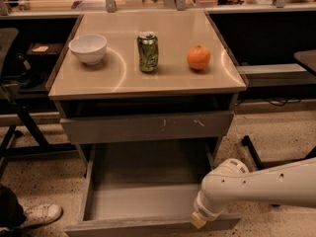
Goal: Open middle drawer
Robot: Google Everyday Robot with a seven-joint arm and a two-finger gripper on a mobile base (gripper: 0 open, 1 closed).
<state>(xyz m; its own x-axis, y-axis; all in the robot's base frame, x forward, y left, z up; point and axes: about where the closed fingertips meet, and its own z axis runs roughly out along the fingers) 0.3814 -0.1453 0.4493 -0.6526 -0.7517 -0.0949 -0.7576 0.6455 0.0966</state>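
The middle drawer [143,201] is pulled far out of the cabinet toward the camera, and its bare grey inside shows. Its plain flat front [123,227] lies along the bottom edge of the view. My gripper [198,220] is at the right part of that front, at its top edge, on the end of the white arm [256,184] that reaches in from the right. Above the open drawer sits the taller grey front with pale scratch marks [148,127], pushed in.
On the tan cabinet top [123,78] stand a white bowl [88,48], a green can [147,52] and an orange [198,58]. A chair base [252,149] is at the right, a black stand [19,127] and a shoe [42,215] at the left.
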